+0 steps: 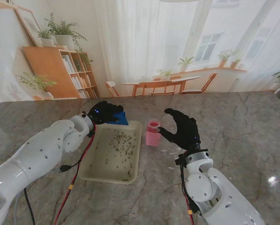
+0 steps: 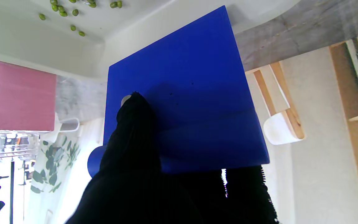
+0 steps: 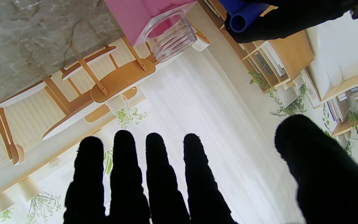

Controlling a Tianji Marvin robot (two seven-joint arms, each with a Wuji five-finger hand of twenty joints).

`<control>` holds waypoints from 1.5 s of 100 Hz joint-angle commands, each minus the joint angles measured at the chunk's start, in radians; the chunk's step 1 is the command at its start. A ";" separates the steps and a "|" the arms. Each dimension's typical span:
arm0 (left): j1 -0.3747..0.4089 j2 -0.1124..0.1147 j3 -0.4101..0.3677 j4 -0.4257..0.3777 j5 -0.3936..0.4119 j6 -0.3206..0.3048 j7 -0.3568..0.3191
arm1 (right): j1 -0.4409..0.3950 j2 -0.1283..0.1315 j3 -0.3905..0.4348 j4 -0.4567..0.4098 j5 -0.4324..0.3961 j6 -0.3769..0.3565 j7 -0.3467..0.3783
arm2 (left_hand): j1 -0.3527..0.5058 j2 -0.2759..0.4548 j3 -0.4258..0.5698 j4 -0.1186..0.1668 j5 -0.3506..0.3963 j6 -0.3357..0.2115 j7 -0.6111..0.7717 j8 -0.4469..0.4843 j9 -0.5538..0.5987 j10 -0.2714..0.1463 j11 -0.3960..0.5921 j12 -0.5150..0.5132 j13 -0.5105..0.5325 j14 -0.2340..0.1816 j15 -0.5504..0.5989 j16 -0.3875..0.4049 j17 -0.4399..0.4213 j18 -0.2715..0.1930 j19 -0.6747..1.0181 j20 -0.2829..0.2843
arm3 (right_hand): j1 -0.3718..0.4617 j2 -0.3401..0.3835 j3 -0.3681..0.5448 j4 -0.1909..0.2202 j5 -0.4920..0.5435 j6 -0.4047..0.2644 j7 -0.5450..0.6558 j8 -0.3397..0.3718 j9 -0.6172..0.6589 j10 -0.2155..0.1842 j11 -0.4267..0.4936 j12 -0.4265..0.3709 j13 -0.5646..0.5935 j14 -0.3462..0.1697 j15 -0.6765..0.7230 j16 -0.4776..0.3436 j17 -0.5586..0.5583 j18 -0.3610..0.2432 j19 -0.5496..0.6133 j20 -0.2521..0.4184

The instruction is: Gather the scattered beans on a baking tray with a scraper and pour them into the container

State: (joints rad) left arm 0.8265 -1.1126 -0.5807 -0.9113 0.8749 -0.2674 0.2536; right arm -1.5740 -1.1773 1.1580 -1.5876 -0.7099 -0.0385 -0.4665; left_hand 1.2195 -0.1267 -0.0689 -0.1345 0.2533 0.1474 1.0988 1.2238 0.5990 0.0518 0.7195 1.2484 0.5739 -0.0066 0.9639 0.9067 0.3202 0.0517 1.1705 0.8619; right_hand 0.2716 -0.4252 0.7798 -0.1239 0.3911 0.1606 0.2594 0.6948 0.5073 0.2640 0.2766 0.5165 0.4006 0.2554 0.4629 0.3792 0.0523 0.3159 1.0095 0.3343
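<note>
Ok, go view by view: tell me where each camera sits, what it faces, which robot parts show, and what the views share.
Stand view: above the shoulders, looking down at the baking tray, beans and pink container; both arms show.
Left wrist view: along the left hand gripping the blue scraper over the tray's far end.
Right wrist view: along the open right hand, fingers spread, facing the backdrop.
Shared: all three show container and scraper.

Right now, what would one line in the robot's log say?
left hand: holds blue scraper at tray's far edge | beans: scattered | right hand: open beside pink container
</note>
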 commanded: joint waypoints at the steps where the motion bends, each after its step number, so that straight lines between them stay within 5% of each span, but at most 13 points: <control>1: -0.014 -0.021 0.005 0.019 -0.019 -0.009 0.002 | -0.005 0.001 0.000 0.000 0.002 -0.005 0.013 | 0.069 -0.021 0.036 0.076 -0.005 -0.022 0.010 -0.011 0.006 -0.002 0.024 0.022 -0.009 -0.028 0.029 0.019 0.003 -0.004 0.031 -0.006 | -0.001 0.032 -0.018 0.033 0.015 -0.023 0.015 -0.018 0.007 -0.018 -0.007 -0.005 0.013 -0.013 -0.009 0.017 0.003 0.008 -0.010 0.015; 38: -0.098 -0.075 0.161 0.168 -0.095 -0.054 0.037 | -0.005 0.001 -0.001 -0.002 0.005 -0.008 0.014 | 0.071 -0.042 0.052 0.072 0.115 -0.057 -0.162 -0.209 0.020 -0.023 0.040 0.028 0.005 -0.045 0.061 0.038 0.018 -0.024 0.058 0.000 | 0.000 0.034 -0.022 0.034 0.018 -0.025 0.016 -0.018 0.009 -0.018 -0.008 -0.004 0.013 -0.013 -0.011 0.017 0.003 0.008 -0.010 0.015; 65: -0.152 -0.134 0.264 0.294 -0.137 -0.070 0.106 | -0.003 0.000 -0.003 -0.001 0.010 -0.011 0.013 | 0.071 -0.046 0.093 0.070 0.080 -0.023 -0.120 -0.226 -0.016 -0.031 0.210 0.071 -0.012 -0.115 0.205 0.105 0.004 -0.047 0.143 0.041 | -0.001 0.035 -0.023 0.034 0.018 -0.025 0.016 -0.019 0.009 -0.018 -0.009 -0.004 0.012 -0.012 -0.011 0.018 0.003 0.008 -0.010 0.015; 84: -0.147 -0.150 0.281 0.319 -0.152 -0.087 0.121 | -0.005 0.000 0.000 -0.004 0.011 -0.009 0.015 | 0.071 -0.035 0.070 0.062 0.075 -0.027 -0.112 -0.235 -0.019 -0.054 0.267 0.055 -0.008 -0.138 0.238 0.100 0.009 -0.051 0.161 0.047 | 0.000 0.035 -0.025 0.034 0.016 -0.027 0.016 -0.019 0.009 -0.017 -0.010 -0.004 0.012 -0.013 -0.012 0.018 0.003 0.008 -0.010 0.015; 99: -0.130 -0.154 0.270 0.326 -0.182 -0.095 0.090 | -0.008 0.000 0.003 -0.008 0.012 -0.005 0.019 | 0.067 0.015 0.028 0.065 0.120 -0.042 -0.207 -0.293 0.017 -0.024 0.025 -0.043 0.025 -0.037 0.033 -0.014 0.049 -0.035 0.094 -0.009 | 0.000 0.035 -0.025 0.035 0.016 -0.027 0.016 -0.019 0.010 -0.018 -0.010 -0.004 0.013 -0.011 -0.011 0.018 0.003 0.008 -0.010 0.015; 118: -0.116 -0.158 0.264 0.343 -0.216 -0.115 0.054 | -0.009 0.000 0.005 -0.009 0.012 -0.004 0.016 | 0.071 0.056 0.032 0.065 0.204 -0.044 -0.332 -0.401 0.115 -0.016 -0.197 -0.190 0.117 -0.021 -0.163 -0.129 0.130 -0.039 0.023 -0.065 | 0.000 0.035 -0.025 0.035 0.018 -0.025 0.017 -0.019 0.012 -0.018 -0.009 -0.003 0.013 -0.013 -0.012 0.018 0.003 0.008 -0.010 0.015; 150: -0.056 -0.118 0.188 0.261 -0.235 -0.128 -0.030 | -0.005 -0.001 0.003 -0.007 0.017 -0.007 0.016 | 0.071 0.096 0.074 0.068 0.273 0.006 -0.361 -0.427 0.201 0.002 -0.185 -0.322 0.257 -0.041 -0.258 -0.195 0.268 -0.062 -0.055 -0.110 | 0.000 0.035 -0.025 0.035 0.017 -0.026 0.017 -0.020 0.011 -0.018 -0.010 -0.003 0.013 -0.013 -0.012 0.018 0.003 0.008 -0.010 0.016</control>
State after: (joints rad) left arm 0.7367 -1.2362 -0.4025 -0.6549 0.6385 -0.3823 0.2463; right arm -1.5797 -1.1773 1.1610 -1.5939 -0.6967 -0.0427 -0.4621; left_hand 1.2200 -0.1375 -0.0454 -0.1340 0.4521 0.1400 0.7519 0.7963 0.7554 0.0555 0.5002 0.9408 0.7483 0.0028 0.6777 0.7165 0.5273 0.0362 1.1027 0.7762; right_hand 0.2719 -0.4121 0.7783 -0.1238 0.4021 0.1586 0.2703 0.6935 0.5154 0.2621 0.2792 0.5165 0.4009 0.2554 0.4621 0.3792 0.0526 0.3159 1.0089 0.3343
